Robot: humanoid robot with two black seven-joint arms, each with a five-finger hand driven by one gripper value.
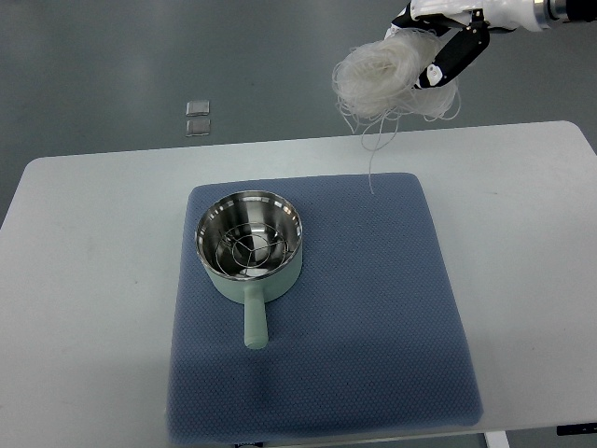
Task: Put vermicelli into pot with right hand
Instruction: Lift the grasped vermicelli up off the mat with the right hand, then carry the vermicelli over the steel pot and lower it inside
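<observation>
Our right hand (438, 42) comes in from the upper right corner with its fingers (454, 56) curled around the vermicelli (387, 73), a pale tangled nest held up in the air beyond the far edge of the table (84, 205), loose strands trailing down toward the mat (373, 317). The pot (249, 245) sits on the left part of the mat, handle toward us, well apart from the nest and holding none of it, only what looks like a wire rack. We judge the pickup done; carrying it over the pot and letting go remain
</observation>
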